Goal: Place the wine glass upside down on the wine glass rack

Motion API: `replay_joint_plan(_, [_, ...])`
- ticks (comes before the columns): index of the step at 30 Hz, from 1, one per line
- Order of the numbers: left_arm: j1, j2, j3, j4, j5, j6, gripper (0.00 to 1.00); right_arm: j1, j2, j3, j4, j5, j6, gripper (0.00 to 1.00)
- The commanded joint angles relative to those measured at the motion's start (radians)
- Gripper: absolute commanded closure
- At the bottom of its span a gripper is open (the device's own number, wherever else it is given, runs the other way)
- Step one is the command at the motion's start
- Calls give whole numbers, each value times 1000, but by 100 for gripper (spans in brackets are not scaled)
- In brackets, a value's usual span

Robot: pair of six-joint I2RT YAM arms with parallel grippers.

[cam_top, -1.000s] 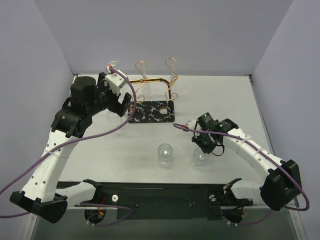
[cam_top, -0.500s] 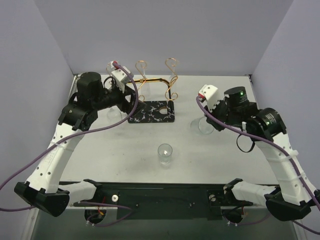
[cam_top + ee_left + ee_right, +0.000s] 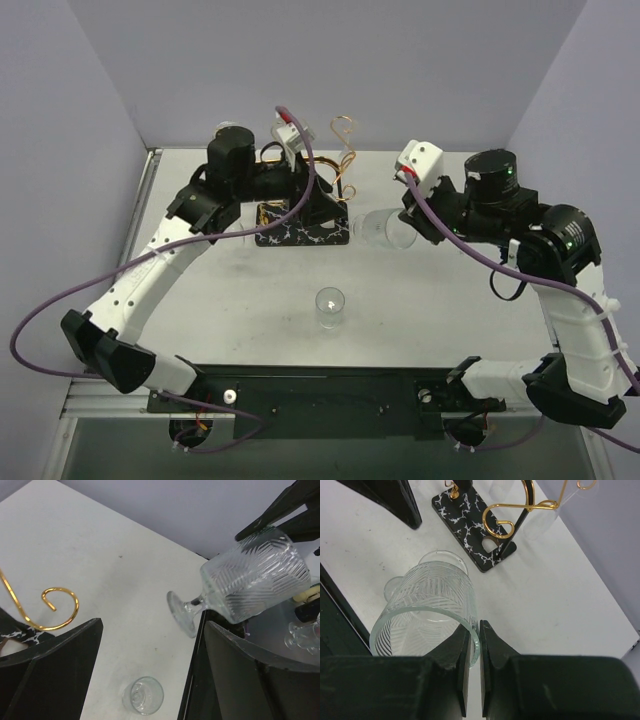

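The wine glass [image 3: 378, 230] is a clear, ribbed-bowl glass lying on its side in the air, its foot pointing left. My right gripper [image 3: 410, 226] is shut on its rim, one finger inside the bowl [image 3: 427, 605] and one outside. The right gripper [image 3: 480, 626] pinches the glass wall. The wine glass rack [image 3: 345, 140] is gold wire on a black veined base [image 3: 300, 230], left of the glass. My left gripper [image 3: 322, 205] hangs open over that base, facing the glass foot [image 3: 181, 614]. Nothing lies between the left gripper [image 3: 150, 630] fingers. A gold loop [image 3: 57, 611] curls at its left.
A small clear tumbler [image 3: 330, 308] stands on the white table in front of the rack, and it shows below the left gripper as the tumbler [image 3: 143, 695]. Lilac walls close the back and sides. The rack base [image 3: 470, 522] lies beyond the held glass.
My right gripper lifted the wine glass off the table, carried it back and left, and tipped it on its side. My left arm swung right over the rack base, still open.
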Motion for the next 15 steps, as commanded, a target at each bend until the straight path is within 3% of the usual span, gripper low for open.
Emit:
replay_joint_plan(1, [-54, 49, 99, 38, 11, -34, 6, 30, 29, 45, 116, 50, 19, 100])
replay_joint_plan(13, [-59, 59, 38, 98, 31, -98, 20, 51, 30, 76, 163, 125, 13, 100])
replay_joint_plan(15, [-59, 66, 36, 104, 39, -101, 26, 51, 30, 82, 165, 128, 16, 100])
